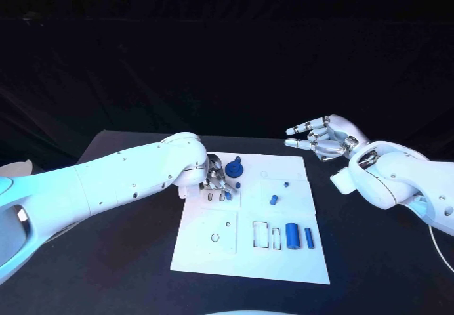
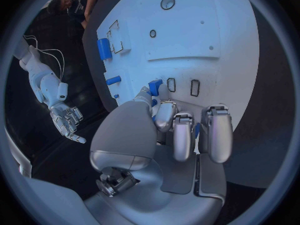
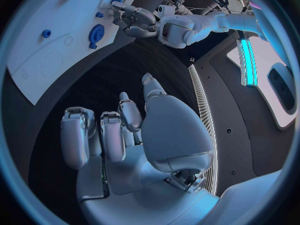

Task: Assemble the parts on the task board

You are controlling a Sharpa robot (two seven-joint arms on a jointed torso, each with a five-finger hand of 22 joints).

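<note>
The table (image 1: pixel 123 216) is black and matte, with black cloth (image 1: pixel 227 72) hanging behind its far edge. In the middle lies the white board (image 1: pixel 218 259), a plate whose long sides run away from the robot. Its near end has a small ring outline (image 1: pixel 216 237) and some rectangular outlines (image 1: pixel 260 234). Two blue cylinders (image 1: pixel 293 235) lie side by side near the right edge, the thicker one to the left of the thinner. Further up, a small blue peg (image 1: pixel 273 199) stands close to the board's centre and a tiny blue stub (image 1: pixel 287 184) sits just beyond it. A blue gear (image 1: pixel 235 170) stands near the far left corner.

The left hand (image 1: pixel 216 180) is over the board's far left part, just beside the gear, fingers curled down. In the left wrist view its fingers (image 2: pixel 185 135) are closing on a small blue part (image 2: pixel 155 87) at the tips, right above the board (image 2: pixel 231 60) and next to two slot outlines (image 2: pixel 195 87).

The right hand (image 1: pixel 325 136) hovers off the board, beyond its far right corner, above bare table. Its fingers (image 3: pixel 112 135) are bent a little and spread, holding nothing.

Black table shows on the board's left and right sides, wider on the right; the near half of the board has no arm over it
</note>
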